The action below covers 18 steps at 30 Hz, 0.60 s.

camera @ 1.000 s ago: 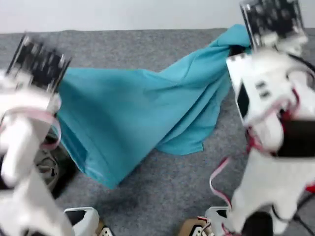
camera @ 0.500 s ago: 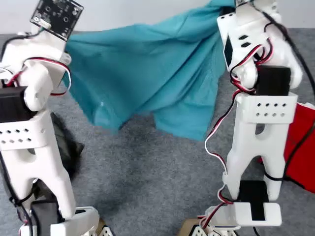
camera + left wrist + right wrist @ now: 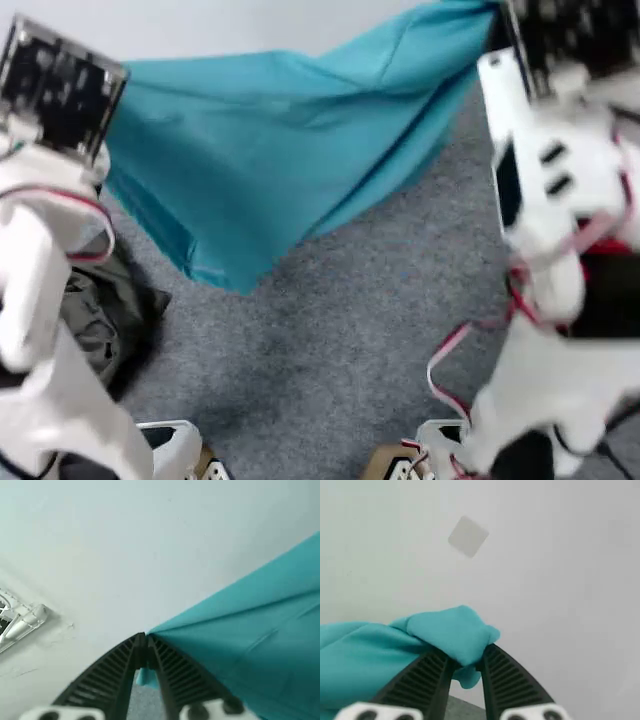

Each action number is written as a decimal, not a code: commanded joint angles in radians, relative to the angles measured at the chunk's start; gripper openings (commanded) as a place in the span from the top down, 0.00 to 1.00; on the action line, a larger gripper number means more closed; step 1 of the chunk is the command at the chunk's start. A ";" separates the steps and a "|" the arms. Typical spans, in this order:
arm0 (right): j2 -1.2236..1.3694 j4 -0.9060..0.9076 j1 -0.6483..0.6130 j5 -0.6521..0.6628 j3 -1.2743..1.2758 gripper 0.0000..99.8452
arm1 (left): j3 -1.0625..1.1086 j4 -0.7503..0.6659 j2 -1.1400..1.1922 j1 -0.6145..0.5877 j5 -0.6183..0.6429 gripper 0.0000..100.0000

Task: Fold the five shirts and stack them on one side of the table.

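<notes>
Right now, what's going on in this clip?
Both arms hold one teal shirt up, spread out between them above the grey table. The left tool is shut on one edge of it, and the right tool is shut on a bunched corner. The shirt is not yet folded. A crumpled dark garment lies on the table beside one arm's base.

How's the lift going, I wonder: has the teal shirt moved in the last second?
Yes. The teal shirt has risen: its low corner, earlier beside the dark garment, now hangs farther up the view, baring more grey table.
</notes>
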 commanded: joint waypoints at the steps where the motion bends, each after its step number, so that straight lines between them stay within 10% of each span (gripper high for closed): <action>1: -0.119 0.065 -0.002 0.035 -0.044 0.99 | -0.022 0.054 -0.069 0.006 0.009 0.99; 18: -0.196 0.381 -0.008 0.046 0.175 0.99 | 0.361 0.144 -0.183 0.006 0.005 0.99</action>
